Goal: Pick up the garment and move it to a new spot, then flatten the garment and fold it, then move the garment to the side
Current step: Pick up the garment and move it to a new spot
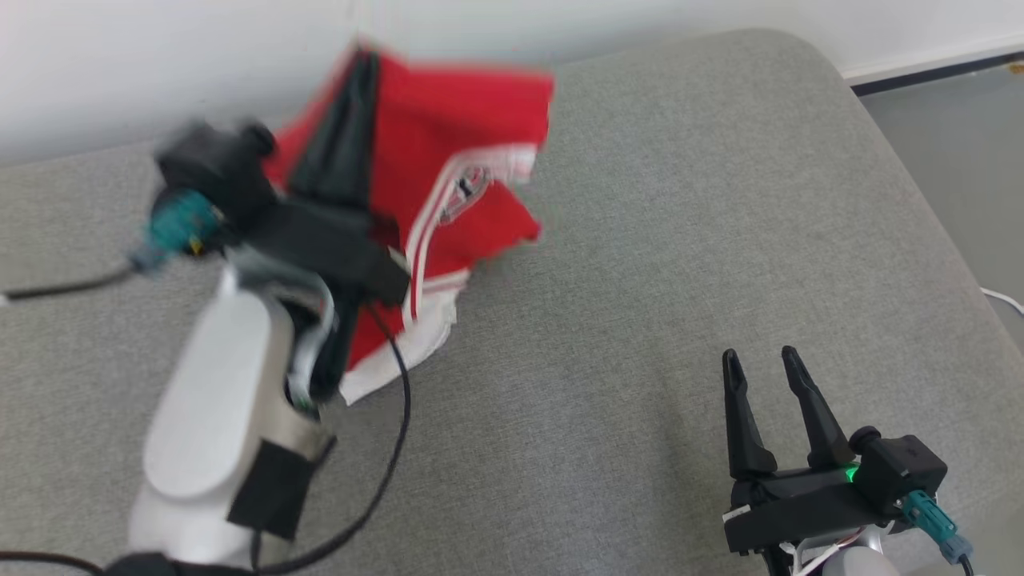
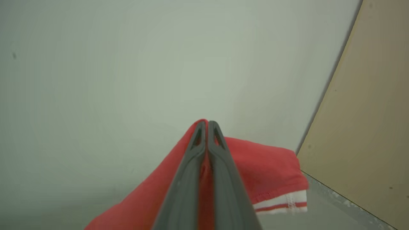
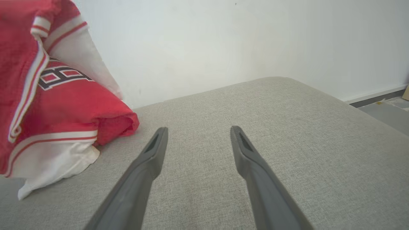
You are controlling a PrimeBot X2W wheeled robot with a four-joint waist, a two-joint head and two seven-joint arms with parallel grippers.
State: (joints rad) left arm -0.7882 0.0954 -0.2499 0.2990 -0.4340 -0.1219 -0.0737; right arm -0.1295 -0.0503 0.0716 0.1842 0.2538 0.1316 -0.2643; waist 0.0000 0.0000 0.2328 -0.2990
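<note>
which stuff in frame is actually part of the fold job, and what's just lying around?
Job:
- red and white garment, pinched in the shut left gripper
- right gripper, open and empty
- grey padded surface, the work area

Lying about:
- black cable by the left arm
- white cable past the surface's right edge
- beige board against the wall

Red-and-white garment (image 1: 448,152), bunched, partly lifted
</note>
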